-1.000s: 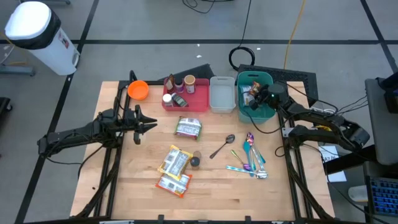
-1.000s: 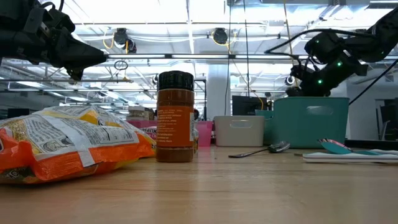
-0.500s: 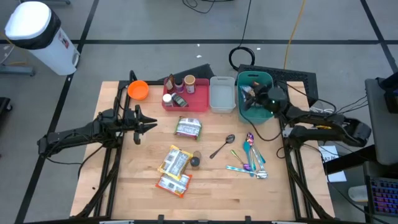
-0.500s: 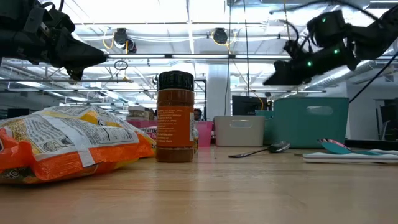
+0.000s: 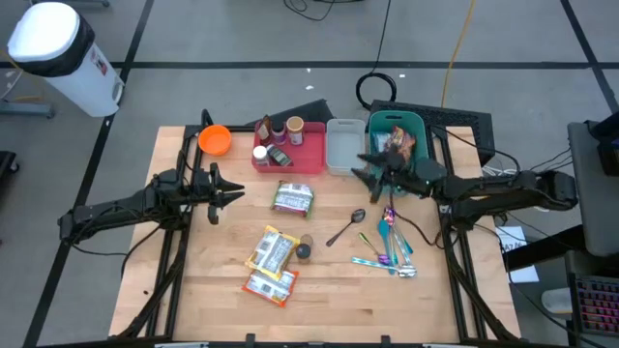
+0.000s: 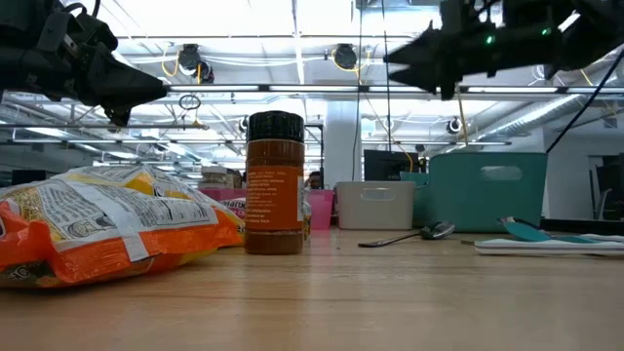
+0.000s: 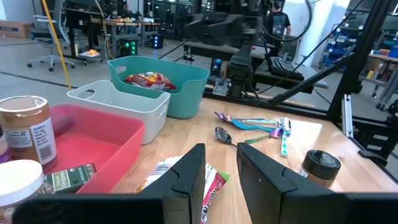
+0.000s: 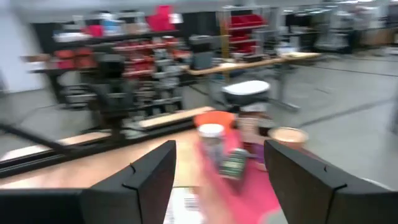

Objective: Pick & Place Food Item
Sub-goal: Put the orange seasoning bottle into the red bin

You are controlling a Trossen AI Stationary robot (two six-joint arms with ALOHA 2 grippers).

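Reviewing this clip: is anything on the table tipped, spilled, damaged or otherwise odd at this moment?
Nothing stands out. The food packets lie flat on the table, the spice jar stands upright, and the cutlery lies loosely beside the teal bin. No spill or damage is visible.

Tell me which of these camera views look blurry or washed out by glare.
Right wrist view: smeared all over, the red tray and jars streaked. Low view: ceiling lights glare brightly, leaving the right gripper a dark silhouette; the spice jar is crisp. High and left wrist views: evenly lit and sharp.
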